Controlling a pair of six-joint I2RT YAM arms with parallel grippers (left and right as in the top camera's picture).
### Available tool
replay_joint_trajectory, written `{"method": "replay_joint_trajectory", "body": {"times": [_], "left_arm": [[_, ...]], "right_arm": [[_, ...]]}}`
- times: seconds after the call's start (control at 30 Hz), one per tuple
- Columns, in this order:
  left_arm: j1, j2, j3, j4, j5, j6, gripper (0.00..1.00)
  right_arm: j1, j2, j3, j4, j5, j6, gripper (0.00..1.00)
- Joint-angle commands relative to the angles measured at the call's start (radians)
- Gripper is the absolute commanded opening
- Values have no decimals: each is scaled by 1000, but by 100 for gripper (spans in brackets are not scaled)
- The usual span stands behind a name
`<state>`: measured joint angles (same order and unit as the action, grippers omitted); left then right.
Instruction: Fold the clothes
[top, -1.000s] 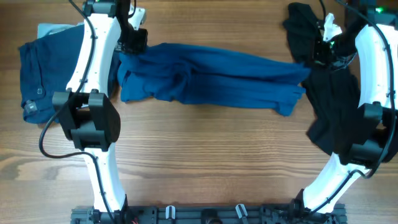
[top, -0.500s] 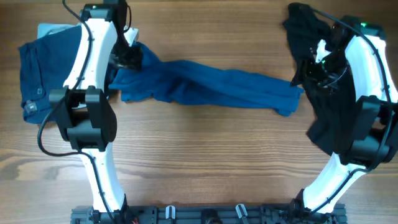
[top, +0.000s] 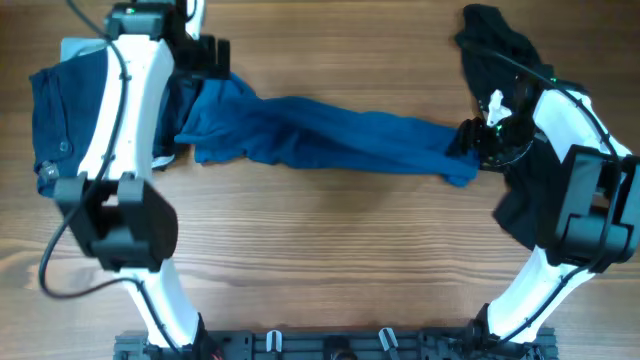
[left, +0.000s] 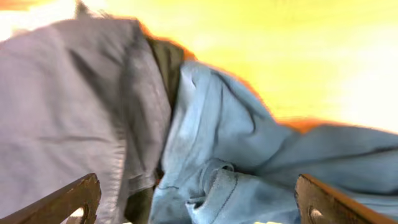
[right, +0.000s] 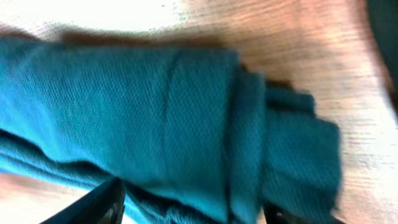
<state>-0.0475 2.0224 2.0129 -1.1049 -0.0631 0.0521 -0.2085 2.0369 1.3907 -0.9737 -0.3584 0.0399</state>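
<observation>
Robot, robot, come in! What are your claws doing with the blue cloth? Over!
Left claw open over blue cloth, left end. Right claw open, straddling right end. Cloth stretched out, unfolded. Navy garment and black garment close by the ends.

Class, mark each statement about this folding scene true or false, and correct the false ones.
1. The shirt lies stretched across the table between the two arms. True.
2. The black garment lies on the left side. False: it lies on the right, and a navy garment lies on the left.
3. The right end effector is at the shirt's right end. True.
4. The shirt is folded into a neat square. False: it is a long, crumpled strip.
5. The left end effector has its fingers spread wide. True.
</observation>
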Motion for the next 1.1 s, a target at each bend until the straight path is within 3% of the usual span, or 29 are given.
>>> {"method": "replay_joint_trajectory", "body": {"times": [0.0, 0.03, 0.07, 0.1, 0.13, 0.2, 0.43, 0.67, 0.87, 1.07], "left_arm": [[20, -71, 4, 18, -21, -43, 100], [22, -71, 4, 16, -21, -43, 100], [25, -65, 4, 11, -21, -43, 100], [24, -62, 3, 7, -21, -43, 100], [24, -61, 3, 5, -21, -43, 100], [24, -61, 3, 2, -21, -42, 100], [24, -61, 3, -13, -21, -42, 100], [24, -61, 3, -12, -21, -41, 100], [24, -61, 3, -13, -21, -42, 100], [24, -61, 3, -13, -16, -42, 100]], "right_arm": [[1, -14, -54, 71, -47, -10, 59], [2, -14, -68, 92, -47, -10, 49], [6, -14, -101, 136, -46, -1, 33], [7, -14, -128, 175, -41, 34, 10], [5, -14, -134, 193, -34, 64, 4], [-16, -23, -104, 185, -35, 76, 4], [-184, -113, 244, -100, -35, -18, 4], [-218, -113, 274, -148, -92, -141, 4], [-63, -113, 274, -171, -119, -141, 4], [241, -113, 274, -126, -117, -57, 4]]}}
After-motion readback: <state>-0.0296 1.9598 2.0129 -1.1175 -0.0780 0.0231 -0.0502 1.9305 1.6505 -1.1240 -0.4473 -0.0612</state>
